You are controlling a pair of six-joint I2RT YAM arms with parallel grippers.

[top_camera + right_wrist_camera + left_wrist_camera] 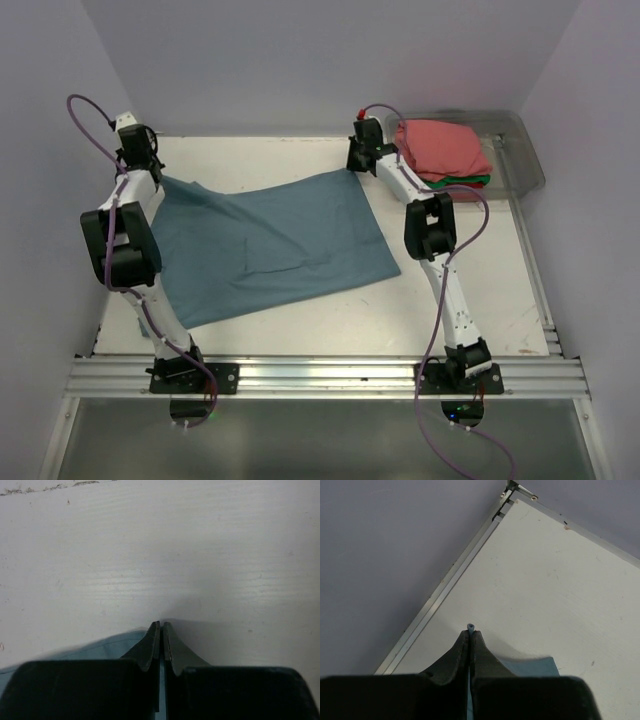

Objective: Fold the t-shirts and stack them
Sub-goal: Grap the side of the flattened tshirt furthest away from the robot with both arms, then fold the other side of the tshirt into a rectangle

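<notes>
A slate-blue t-shirt [270,245] lies spread over the white table, partly folded and creased. At its far left corner my left gripper [153,176] is shut on the cloth. In the left wrist view a small loop of blue fabric [470,627] pokes out past the closed fingertips of this gripper [470,632]. My right gripper [358,166] is at the shirt's far right corner, shut on the blue cloth [100,647], which shows between the fingers of the gripper [161,626]. A folded salmon-pink t-shirt [445,148] tops a stack over a green t-shirt [472,182].
The folded stack sits in a clear plastic bin [525,160] at the back right corner. Metal rails edge the table [460,300], and grey walls stand close on the left, the back and the right. Both arms reach far across the table from their bases.
</notes>
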